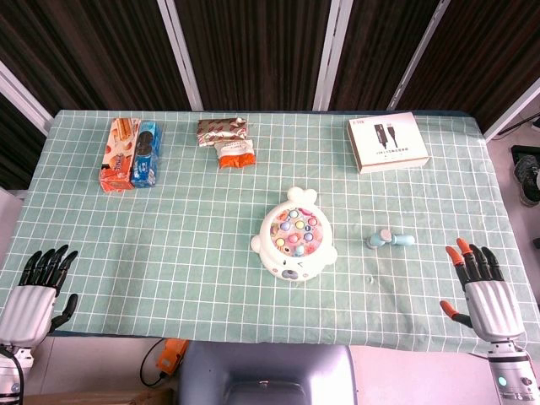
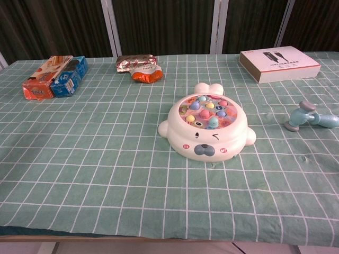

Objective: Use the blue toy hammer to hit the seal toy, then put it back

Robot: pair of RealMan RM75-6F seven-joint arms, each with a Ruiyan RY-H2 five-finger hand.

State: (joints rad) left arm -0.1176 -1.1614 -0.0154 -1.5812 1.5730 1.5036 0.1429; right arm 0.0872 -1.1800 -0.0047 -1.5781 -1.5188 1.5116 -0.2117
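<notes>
Blue toy hammer (image 1: 390, 240) lying flat near table's right edge, well apart from right hand (image 1: 483, 291), fingers spread, empty, handle along front edge, head toward seal toy (image 1: 293, 235), left hand (image 1: 35, 291) spread, empty

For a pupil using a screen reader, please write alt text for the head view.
A white seal toy sits mid-table on a green checked cloth, a blue toy hammer lying just to its right. Both robot hands, left and right, rest open at the near edge; snack packs and a white box line the far side.
</notes>
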